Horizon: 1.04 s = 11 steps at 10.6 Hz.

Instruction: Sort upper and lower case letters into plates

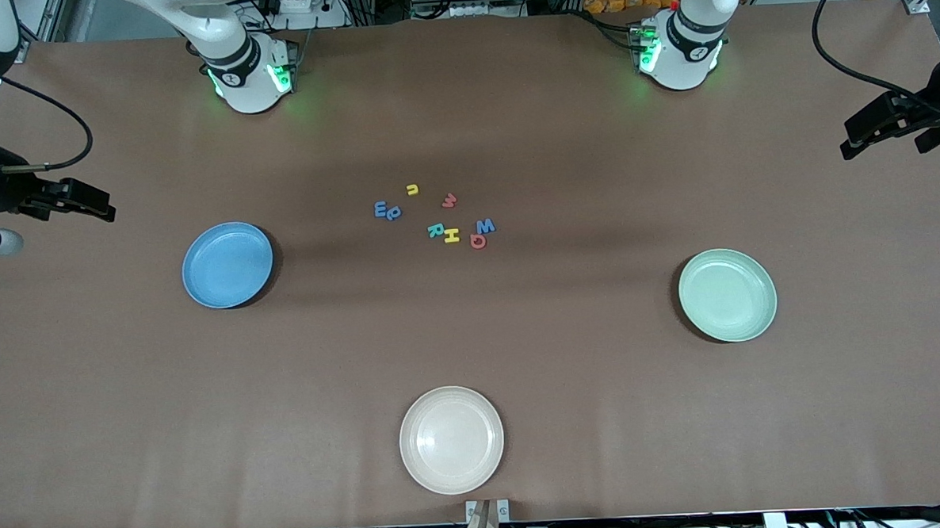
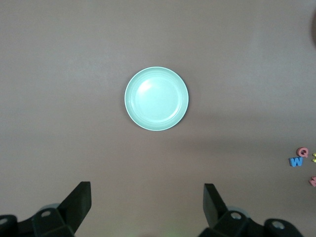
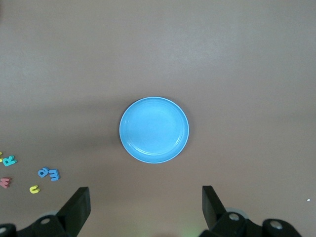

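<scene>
Sorting not yet begun — no letter lifted, all three plates empty. Nearest the front camera: cream plate [image 1: 451, 439], not part of the sort. Farther: mint green plate [image 1: 727, 294] toward the left arm's end, blue plate [image 1: 227, 264] toward the right arm's end. Farther still, mid-table: loose letters — red Q [image 1: 478, 241], blue W [image 1: 486, 226], yellow H [image 1: 452, 235], teal R [image 1: 434, 231], red m [image 1: 450, 200], yellow n [image 1: 413, 189], a blue pair [image 1: 387, 211]. Left gripper [image 2: 147, 207] hangs over the table's left-arm end, right gripper [image 3: 145, 207] over the right-arm end — both spread wide, holding nothing. Next move, judged: one arm descends on an edge letter; pieces flat and tiny, so a precise pinch is needed.
</scene>
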Motion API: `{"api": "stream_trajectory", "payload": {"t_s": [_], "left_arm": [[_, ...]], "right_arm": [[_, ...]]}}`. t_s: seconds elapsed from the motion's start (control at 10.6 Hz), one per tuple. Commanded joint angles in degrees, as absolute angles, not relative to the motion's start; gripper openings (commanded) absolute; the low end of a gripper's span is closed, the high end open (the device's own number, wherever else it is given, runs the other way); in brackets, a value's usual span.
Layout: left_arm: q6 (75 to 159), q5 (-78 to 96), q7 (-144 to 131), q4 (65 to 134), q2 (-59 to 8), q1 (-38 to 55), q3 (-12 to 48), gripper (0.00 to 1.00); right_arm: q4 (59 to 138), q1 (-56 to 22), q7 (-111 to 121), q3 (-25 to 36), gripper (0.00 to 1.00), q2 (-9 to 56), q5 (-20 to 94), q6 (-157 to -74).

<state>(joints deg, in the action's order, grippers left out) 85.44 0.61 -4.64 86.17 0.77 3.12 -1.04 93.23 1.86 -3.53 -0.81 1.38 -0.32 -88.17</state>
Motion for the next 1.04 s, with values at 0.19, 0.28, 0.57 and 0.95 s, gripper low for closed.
{"api": "stream_trajectory", "payload": {"t_s": [0.19, 0.28, 0.57, 0.95], "left_arm": [[85.3, 0.4, -3.3, 86.1, 0.5, 3.3, -1.0, 1.00], [85.4, 1.0, -3.3, 86.9, 0.2, 3.3, -0.9, 1.00], [89.4, 4.0, -3.9, 91.8, -0.1, 3.5, 6.0, 1.00], [102.8, 6.2, -10.4, 101.8, -0.3, 3.6, 16.9, 1.00]], "right_arm": [[92.6, 2.4, -4.1, -1.1, 1.00, 1.1, -0.1, -87.5], [92.6, 2.4, -4.1, -1.1, 1.00, 1.1, -0.1, -87.5], [92.6, 2.4, -4.1, -1.1, 1.00, 1.2, -0.1, -87.5], [93.0, -1.6, -10.2, -1.3, 1.00, 2.8, 0.3, -89.2]]}}
